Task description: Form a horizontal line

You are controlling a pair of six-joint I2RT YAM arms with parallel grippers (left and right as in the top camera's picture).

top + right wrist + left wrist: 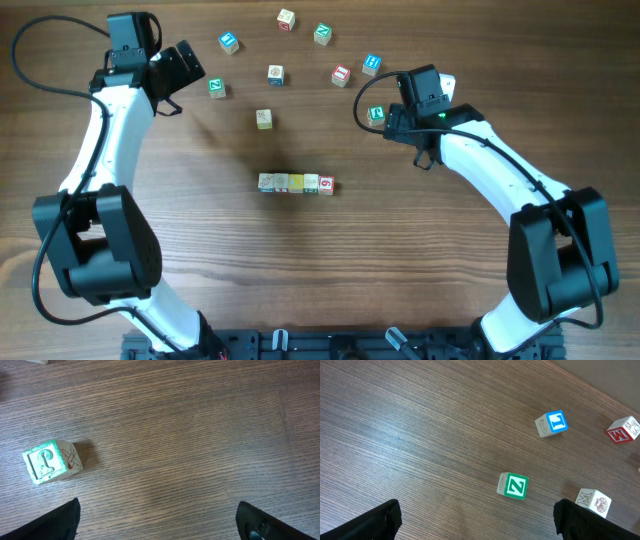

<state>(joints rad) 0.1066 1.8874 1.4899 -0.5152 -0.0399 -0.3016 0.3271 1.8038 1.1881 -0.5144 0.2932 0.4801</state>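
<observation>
The horizontal line (295,183) sits mid-surface (420,260), a short straight row of wooden cubes touching edge to edge; whitish and yellow faces, and the end cube on the right of the line shows a red mark. I can't get an exact cube count at this size. The left hand (185,68) hangs far-left of the line, well apart from it. In its wrist view the left hand (477,522) is spread wide, fingers (380,522) at the frame's two edges, nothing between them. The green Z cube (513,485) lies just ahead of it, untouched, with the blue L cube (552,423) farther out. The right hand (395,118) hangs far-right of the line, also well apart. Its wrist view shows the right hand (157,520) wide too, holding nothing. The green J cube (47,461) lies loose off to one side, clear of both fingers. A yellowish cube (263,118) sits alone on the far side of the line, the nearest loose one. More scattered cubes lie beyond that, including a red-faced cube (341,75).
</observation>
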